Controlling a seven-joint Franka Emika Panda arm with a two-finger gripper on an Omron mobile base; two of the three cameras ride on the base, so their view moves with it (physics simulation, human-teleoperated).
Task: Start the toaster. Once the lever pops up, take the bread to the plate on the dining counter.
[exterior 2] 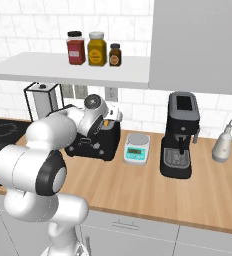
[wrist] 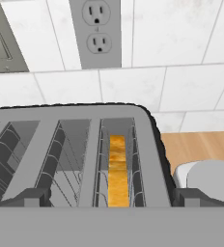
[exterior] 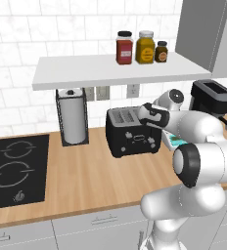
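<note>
The toaster (exterior: pixel 131 132) is sitting on the wood counter (exterior: pixel 86 180) against the white tiled wall, and everything else is lying around it. The gripper (wrist: pixel 109 197) is hovering directly above the toaster's top, looking down into the slots; its two dark fingertips (wrist: pixel 33 197) are standing wide apart, one over the slots at the hand view's left and one near the toaster's right edge, and they are gripping nothing. The bread (wrist: pixel 117 170) is standing on edge deep inside the slot nearest that right edge, between the wire guides, its golden face showing. In the left base view the robot's white wrist is covering the toaster's right rear corner. To the toaster's left a paper towel roll (exterior: pixel 72 116) is standing in its holder, and beyond that a black stovetop (exterior: pixel 12 168) is lying flush in the counter. To the toaster's right a small kitchen scale (exterior 2: pixel 137 148) is resting just beside it, and a black coffee machine (exterior 2: pixel 181 134) is standing farther right. Above the toaster a shelf (exterior: pixel 115 68) is carrying three jars (exterior: pixel 141 48), and a wall outlet (wrist: pixel 95 30) is showing behind the toaster.
</note>
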